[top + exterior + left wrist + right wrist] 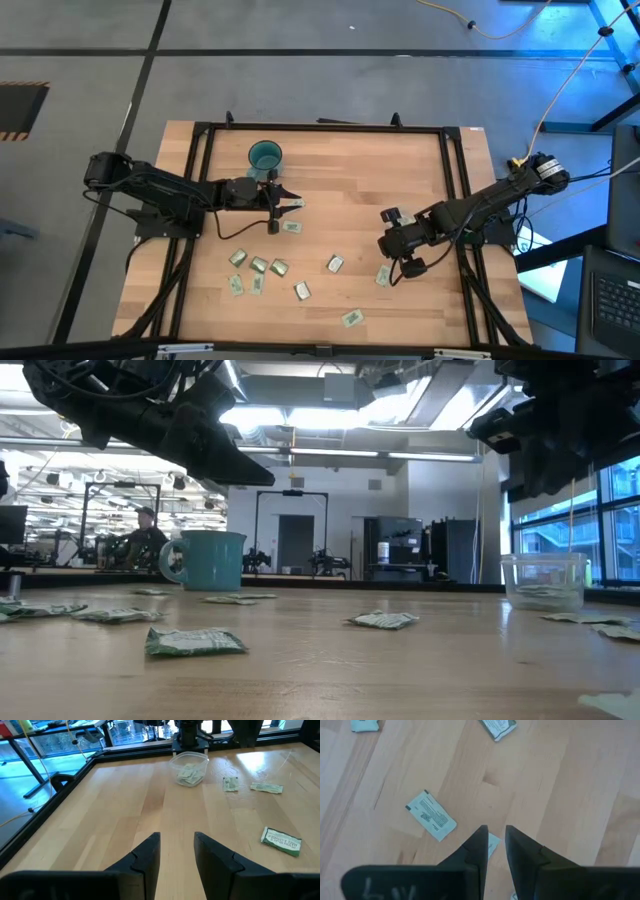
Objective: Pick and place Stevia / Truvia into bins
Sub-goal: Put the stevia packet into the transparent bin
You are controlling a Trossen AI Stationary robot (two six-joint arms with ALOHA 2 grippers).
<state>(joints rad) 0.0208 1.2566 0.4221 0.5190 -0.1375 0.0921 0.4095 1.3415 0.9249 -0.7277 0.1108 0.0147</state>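
Several Stevia / Truvia sachets (258,265) lie flat and scattered over the wooden table (420,160). The teal cup (265,155) stands at the far left. The clear cup (189,767), with sachets inside, stands toward the right. My left gripper (285,205) hovers open just near of the teal cup, with nothing between its fingers (150,850). My right gripper (390,245) points steeply down above the table's right part, its fingers a little apart (496,828). A pale sachet's corner (493,843) shows in that gap. My right gripper has the pale sachet's corner beside one finger (475,850), which hides the rest of the sachet. The finger does not touch it; the sachet lies on the table below.
A black frame (455,170) borders the table. Loose sachets (430,815) lie under and around my right gripper; one sachet (281,841) lies ahead of my left gripper. In the low view a person (147,530) sits far behind the table.
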